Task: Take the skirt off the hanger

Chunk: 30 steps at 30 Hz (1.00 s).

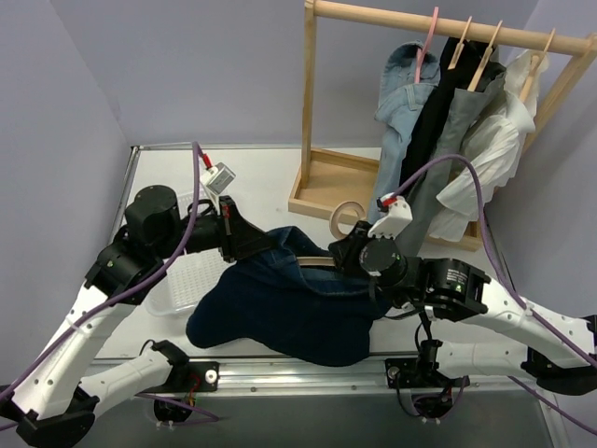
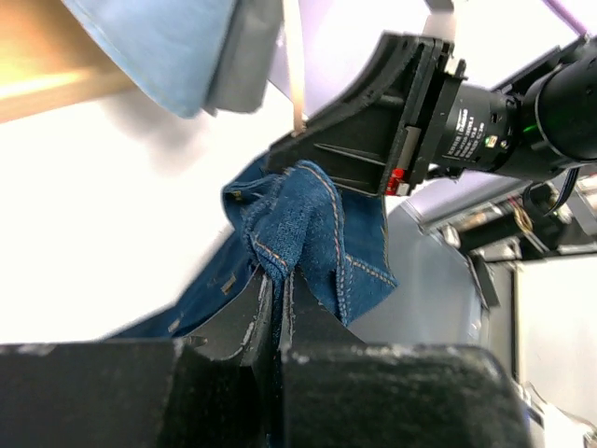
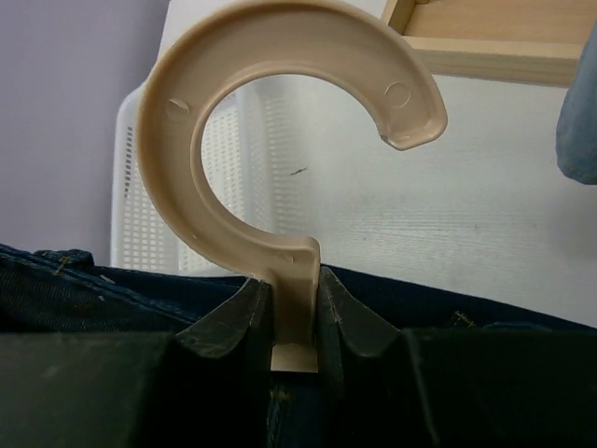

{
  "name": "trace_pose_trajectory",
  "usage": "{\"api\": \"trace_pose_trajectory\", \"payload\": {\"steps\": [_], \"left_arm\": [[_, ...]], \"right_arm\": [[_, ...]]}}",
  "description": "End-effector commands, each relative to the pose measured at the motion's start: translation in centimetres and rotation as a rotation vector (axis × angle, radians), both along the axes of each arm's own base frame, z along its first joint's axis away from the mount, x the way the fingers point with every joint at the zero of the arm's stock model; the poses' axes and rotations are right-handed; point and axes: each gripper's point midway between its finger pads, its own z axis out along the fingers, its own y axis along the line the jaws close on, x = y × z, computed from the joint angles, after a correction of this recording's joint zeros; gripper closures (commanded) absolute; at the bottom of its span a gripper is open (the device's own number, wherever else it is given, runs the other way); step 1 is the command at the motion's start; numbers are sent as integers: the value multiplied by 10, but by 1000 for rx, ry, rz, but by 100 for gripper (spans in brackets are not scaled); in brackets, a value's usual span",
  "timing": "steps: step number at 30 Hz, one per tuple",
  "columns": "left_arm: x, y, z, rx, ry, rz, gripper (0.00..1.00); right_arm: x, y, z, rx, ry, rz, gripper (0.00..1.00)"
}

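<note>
Both of the 2 are busy: left claw [image 2: 280, 282] clamped tight on the dark denim skirt [image 1: 280, 308], right claw [image 3: 297, 303] pinching the hanger [image 3: 168, 140] at its hook stem. The denim looks floppy and heavyish, so I'd grab the waistband seam.

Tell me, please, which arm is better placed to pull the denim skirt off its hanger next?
Left, probably: the left end effector is shut on a fold of the dark denim skirt, ready to pull, while the right end effector clamps the beige hanger hook.
</note>
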Motion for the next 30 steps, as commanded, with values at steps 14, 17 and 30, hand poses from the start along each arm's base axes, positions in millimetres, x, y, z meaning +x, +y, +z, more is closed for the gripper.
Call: {"api": "trace_pose_trajectory", "payload": {"steps": [14, 17, 30], "left_arm": [[-45, 29, 82, -182, -221, -19, 98], [-63, 33, 105, -252, -279, -74, 98], [-43, 46, 75, -138, -237, 76, 98]], "right_arm": [[-7, -100, -28, -17, -3, -276, 100], [-7, -107, -35, -38, 2, -304, 100], [-19, -148, -16, 62, -18, -349, 100]]}}
